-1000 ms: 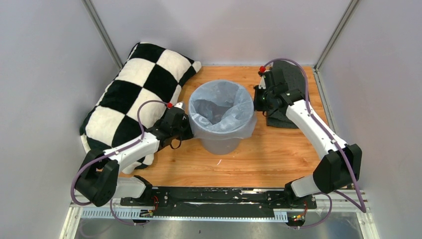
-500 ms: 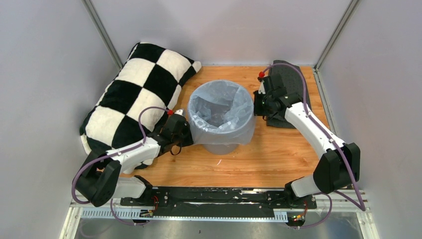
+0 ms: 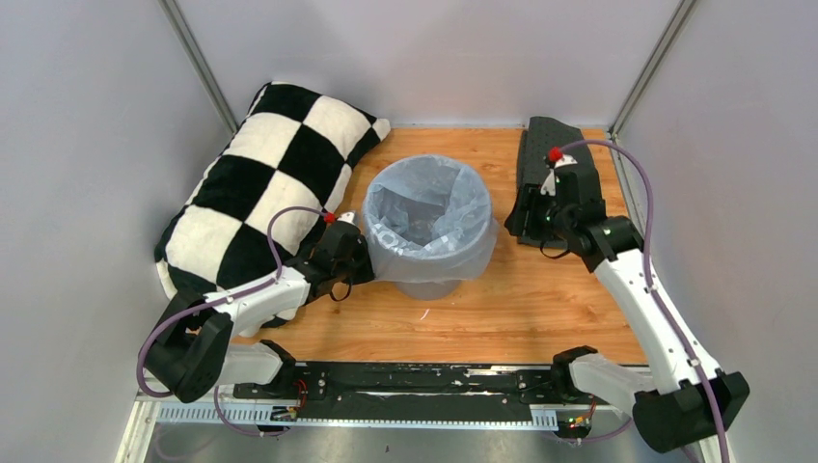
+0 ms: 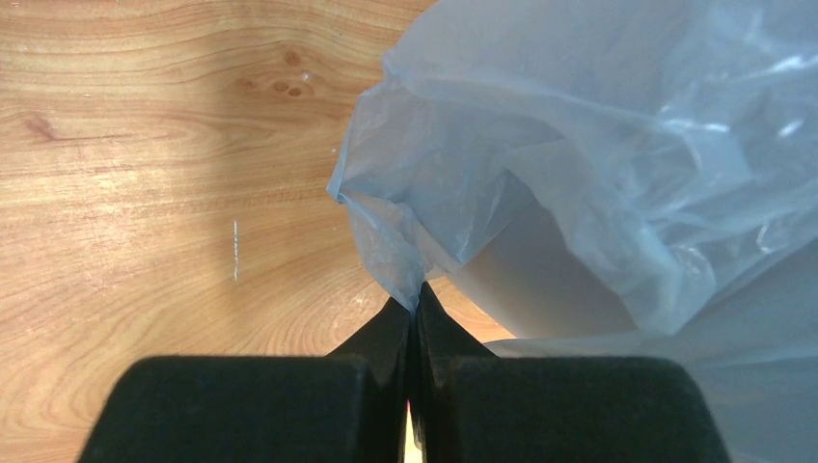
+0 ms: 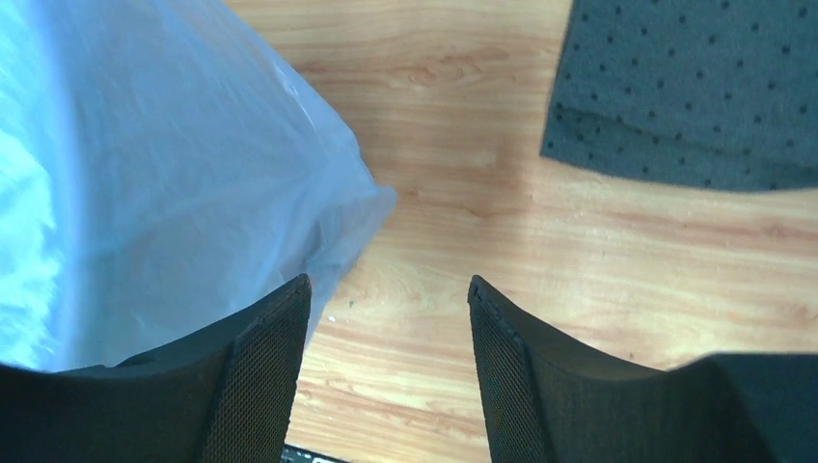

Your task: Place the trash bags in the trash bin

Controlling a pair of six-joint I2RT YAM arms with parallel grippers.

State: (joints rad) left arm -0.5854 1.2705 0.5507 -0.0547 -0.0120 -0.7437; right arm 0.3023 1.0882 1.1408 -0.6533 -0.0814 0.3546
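The pale blue trash bag lines the round grey trash bin at the table's middle, its edge folded down over the rim. My left gripper is at the bin's left side, shut on a pinch of the bag's hem. In the left wrist view the left gripper nips the trash bag just beside the trash bin's wall. My right gripper stands open to the right of the bin. The right wrist view shows the right gripper holding nothing, with the trash bag to its left.
A black-and-white checkered pillow lies along the left side, close behind my left arm. A dark grey dotted cloth lies at the back right, under my right wrist, and the dotted cloth also shows in the right wrist view.
My right gripper has opened, let go of the bag's right edge and drawn back to the right. The left gripper keeps its hold and has slid slightly toward the near side.
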